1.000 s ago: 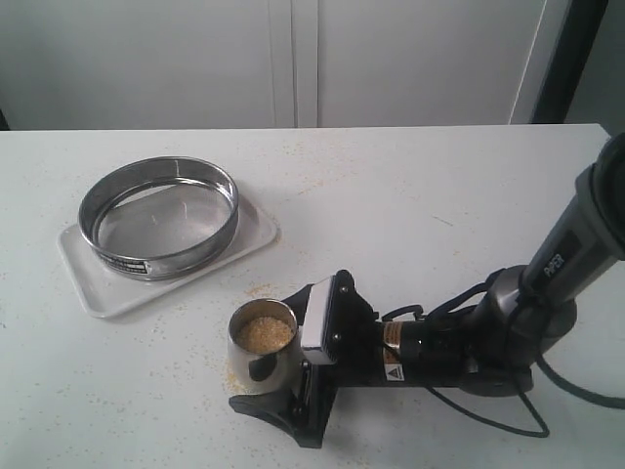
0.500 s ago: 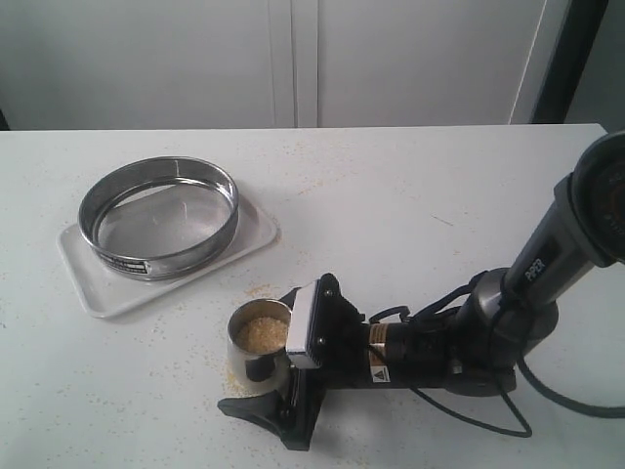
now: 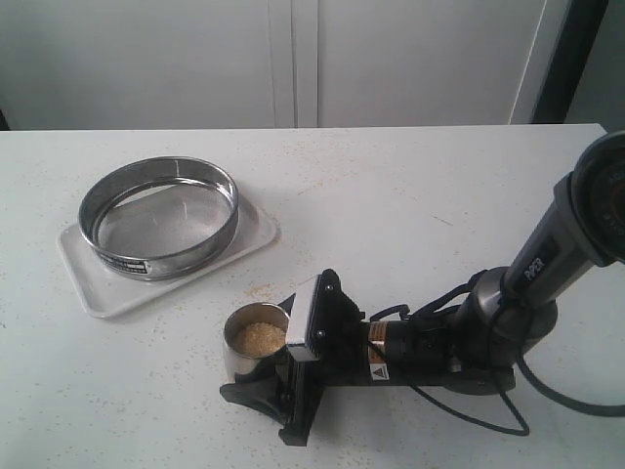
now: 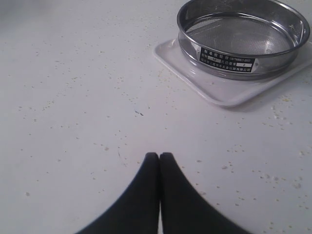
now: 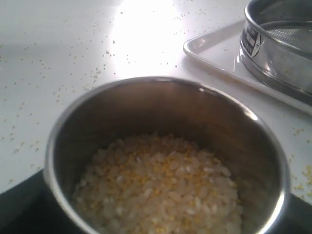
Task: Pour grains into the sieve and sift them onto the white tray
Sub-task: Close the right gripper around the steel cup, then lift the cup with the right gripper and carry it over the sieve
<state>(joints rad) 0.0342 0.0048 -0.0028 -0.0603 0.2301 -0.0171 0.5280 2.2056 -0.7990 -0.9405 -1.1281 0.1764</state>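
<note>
The sieve (image 3: 158, 217), upper left of the exterior view, is a polished steel ring, bright and mirror-like, with a fine woven metal mesh (image 4: 243, 36) bottom and a matt dark label (image 4: 227, 57). The white tray (image 3: 93, 285) under it looks like smooth, slightly glossy plastic. The small cup (image 3: 242, 363) at lower centre is shiny steel outside and duller inside. The grains (image 3: 257, 338) in it are dry, matt granules, golden-yellow and off-white. The table (image 3: 410, 195) is matt white, speckled with stray granules. The left gripper (image 4: 159, 157) has smooth black fingers (image 4: 141, 200) with a faint sheen.
</note>
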